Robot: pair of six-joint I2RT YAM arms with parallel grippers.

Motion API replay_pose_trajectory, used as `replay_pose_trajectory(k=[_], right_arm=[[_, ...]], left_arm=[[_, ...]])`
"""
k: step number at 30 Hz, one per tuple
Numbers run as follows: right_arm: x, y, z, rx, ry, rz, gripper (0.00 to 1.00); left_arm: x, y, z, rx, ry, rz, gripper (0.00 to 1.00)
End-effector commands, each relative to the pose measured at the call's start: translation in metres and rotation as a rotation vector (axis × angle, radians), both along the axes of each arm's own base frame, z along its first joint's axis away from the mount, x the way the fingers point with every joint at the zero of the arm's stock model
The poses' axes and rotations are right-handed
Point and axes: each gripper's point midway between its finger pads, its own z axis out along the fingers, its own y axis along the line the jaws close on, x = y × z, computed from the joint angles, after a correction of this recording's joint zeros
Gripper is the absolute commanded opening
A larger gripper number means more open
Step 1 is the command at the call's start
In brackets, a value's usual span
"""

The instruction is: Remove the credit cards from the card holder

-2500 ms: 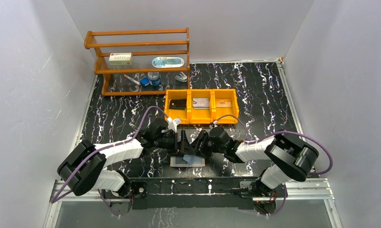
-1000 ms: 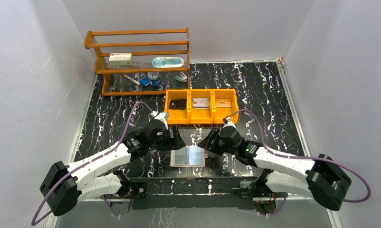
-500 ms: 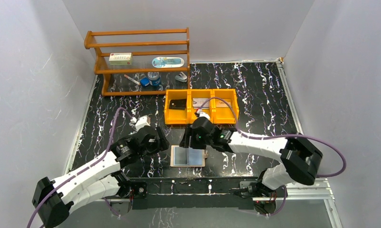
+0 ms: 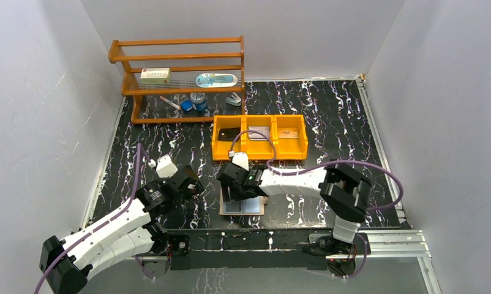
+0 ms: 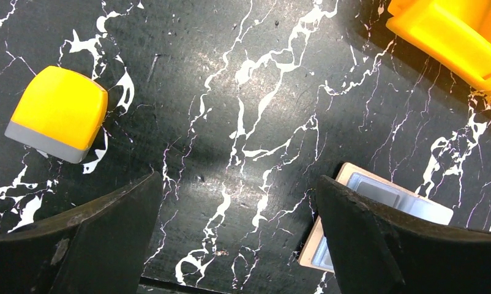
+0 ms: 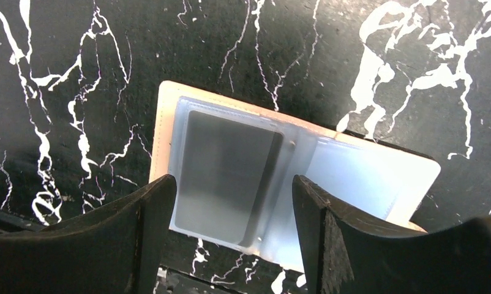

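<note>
The right pincer [image 4: 234, 186] had swung left over the open holder [image 4: 250, 206], one dark card [image 6: 224, 177] inside, on the worktop [image 4: 329, 110], the left pincer [image 4: 191, 184] withdrawn, both gaping, tray [image 4: 259, 157] behind.

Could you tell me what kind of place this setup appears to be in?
Probably a lab test booth: plain white walls box in a black marbled table, with a wooden rack of small props.

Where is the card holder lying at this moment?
In the top view the card holder lies open near the front edge of the table, a little in front of the orange tray, under the right gripper.
</note>
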Motion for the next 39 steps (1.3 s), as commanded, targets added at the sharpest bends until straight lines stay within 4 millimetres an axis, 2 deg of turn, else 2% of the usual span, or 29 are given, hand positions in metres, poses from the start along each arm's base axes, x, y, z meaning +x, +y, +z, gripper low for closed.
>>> replay_pose_trajectory(k=[1,9,16,20,24,27,30,35,39], right_arm=[[0.007,0.006,0.005,-0.067,-0.054,0.0,0.79],[0.004,0.01,-0.003,-0.145,-0.069,0.001,0.8],[0.002,0.004,-0.013,-0.183,-0.059,-0.01,0.69],[0.0,0.003,-0.013,-0.163,-0.049,-0.02,0.63],[-0.003,0.012,-0.008,-0.049,-0.034,-0.009,0.56],[-0.005,0.013,-0.007,0.055,0.003,-0.002,0.55],[-0.005,0.016,0.002,0.192,0.036,0.001,0.55],[-0.003,0.01,0.003,0.396,0.137,-0.028,0.55],[-0.002,0.001,-0.001,0.488,0.179,-0.059,0.55]], left_arm=[[0.0,0.012,0.001,0.026,-0.016,0.048,0.96],[0.0,0.012,0.005,0.02,-0.026,0.039,0.97],[0.0,0.011,0.007,0.011,-0.035,0.029,0.97],[0.001,0.005,0.007,0.005,-0.031,0.0,0.97],[0.006,-0.015,0.007,-0.032,-0.031,-0.1,0.97],[0.007,-0.032,0.006,-0.06,-0.018,-0.17,0.97],[0.007,-0.048,0.003,-0.088,0.006,-0.24,0.97],[0.006,-0.076,0.002,-0.149,0.033,-0.36,0.97],[0.003,-0.101,0.005,-0.228,0.037,-0.464,0.95]])
